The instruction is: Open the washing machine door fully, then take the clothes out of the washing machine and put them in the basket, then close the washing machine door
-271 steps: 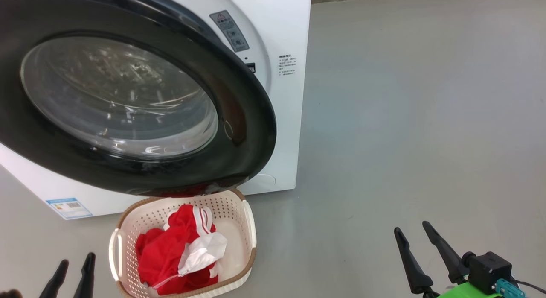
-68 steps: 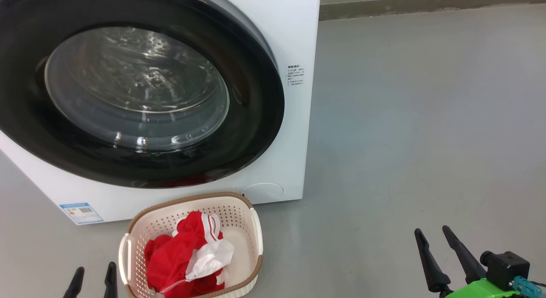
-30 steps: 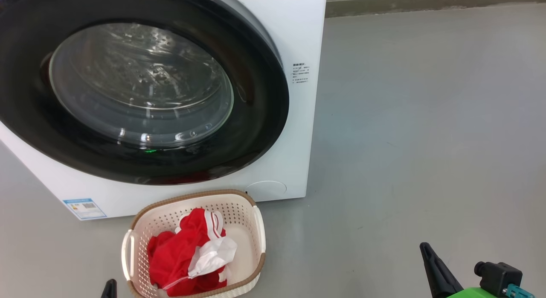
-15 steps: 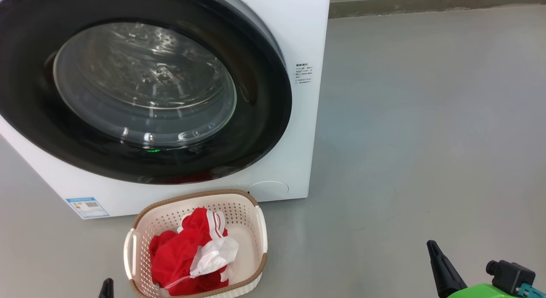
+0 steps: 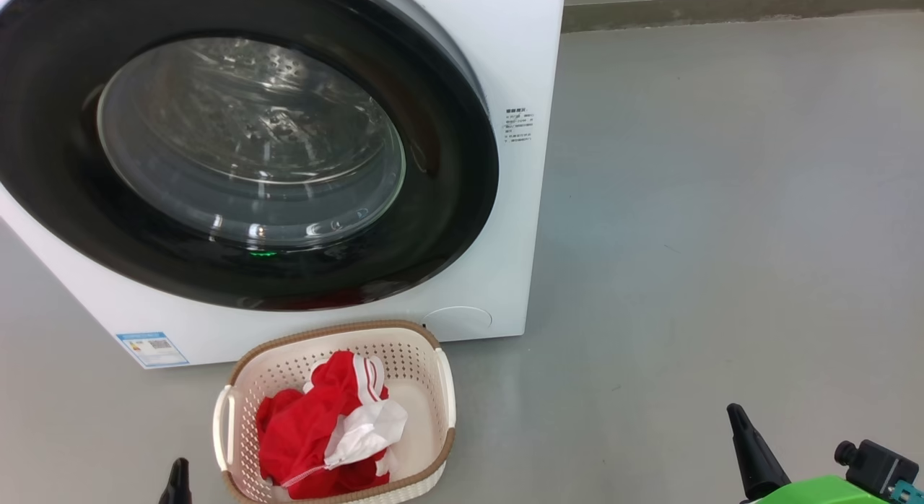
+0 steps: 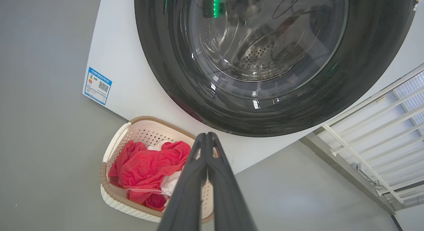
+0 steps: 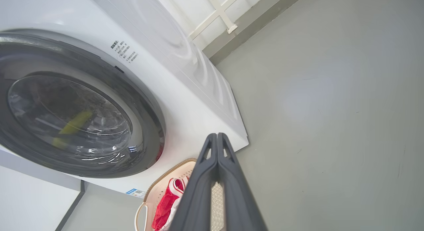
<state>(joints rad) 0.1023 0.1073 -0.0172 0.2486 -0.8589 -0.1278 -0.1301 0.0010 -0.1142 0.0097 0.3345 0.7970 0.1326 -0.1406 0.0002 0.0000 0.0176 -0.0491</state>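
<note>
The washing machine point(image 5: 523, 49) stands at the left, a big white box. Its door point(image 5: 253, 143), black-rimmed with a bulging glass bowl, lies flat against the front. Directly below the door on the floor sits the cream basket point(image 5: 332, 332), and the red and white clothes point(image 5: 310, 424) are piled inside it. My left gripper point(image 5: 177, 475) pokes up just left of the basket; in the left wrist view the gripper point(image 6: 206, 135) is shut and empty above the basket point(image 6: 112, 148). My right gripper point(image 5: 738, 421), far to the right, is also shut and empty point(image 7: 217, 135).
Bare grey floor point(image 5: 722, 237) stretches right of the machine up to a wall base point(image 5: 722, 13). A small blue label point(image 5: 153, 349) marks the machine's lower left corner. White railings point(image 6: 381, 131) stand beside the machine.
The door, ajar nine seconds ago, now sits flat against the machine. Both grippers have sunk toward the bottom edge of the head view. The camera has shifted a little.
</note>
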